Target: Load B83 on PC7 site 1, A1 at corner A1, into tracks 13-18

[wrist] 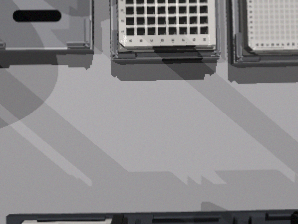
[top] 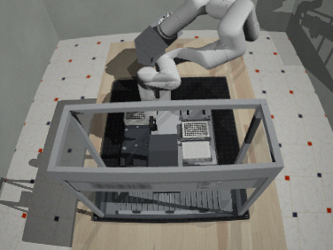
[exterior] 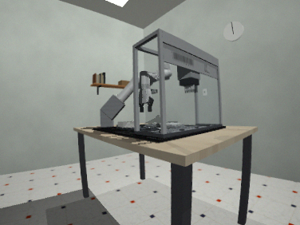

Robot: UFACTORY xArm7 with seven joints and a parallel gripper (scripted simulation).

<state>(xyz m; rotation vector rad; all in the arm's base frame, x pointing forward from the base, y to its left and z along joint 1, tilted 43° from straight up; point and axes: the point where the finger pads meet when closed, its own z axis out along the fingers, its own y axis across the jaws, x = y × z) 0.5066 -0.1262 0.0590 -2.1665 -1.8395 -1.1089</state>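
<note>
Jaws fully apart, empty. I see the grey two-finger gripper (exterior: 145,107) hanging above the apron; the white 96-well plate (wrist: 165,22) sits top centre of wrist view, long axis up-down.

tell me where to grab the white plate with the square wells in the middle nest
Take the white square-well plate by its two long edges, across the narrow span, coming straight down from above. It lies flat in a grey nest whose raised rim hugs its sides, so a sideways approach looks blocked. The gripper is open and holds nothing.
</note>
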